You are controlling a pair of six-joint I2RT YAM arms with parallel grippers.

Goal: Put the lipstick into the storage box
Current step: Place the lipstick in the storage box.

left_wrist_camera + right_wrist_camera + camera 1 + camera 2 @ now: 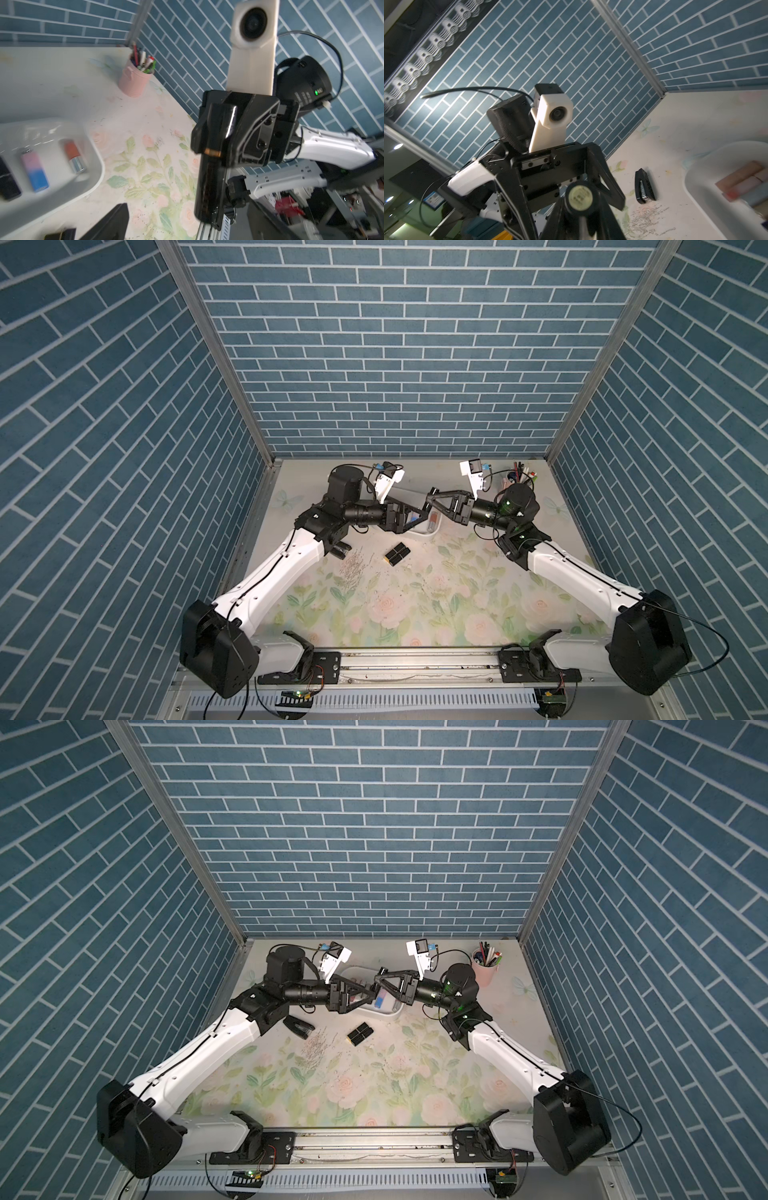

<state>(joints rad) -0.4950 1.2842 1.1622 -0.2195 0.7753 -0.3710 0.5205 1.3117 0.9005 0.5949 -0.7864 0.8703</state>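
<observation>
Black lipstick tube (208,182) hangs above the storage box (99,166), pinched tight in the right gripper (216,133); the left gripper (417,516) gapes empty beside it, seemingly a handover for a cleaner drop

We've got blue brick-pattern walls (407,344) on three sides here, pale grout lines, with bare aluminium posts (222,364) running up the back corners. The surface (415,605) has a washed-out floral print, roses and green leaves, and a metal rail (415,664) along the near edge. Past the booth we can spot round ceiling lights (398,146), pretty blurry.
</observation>
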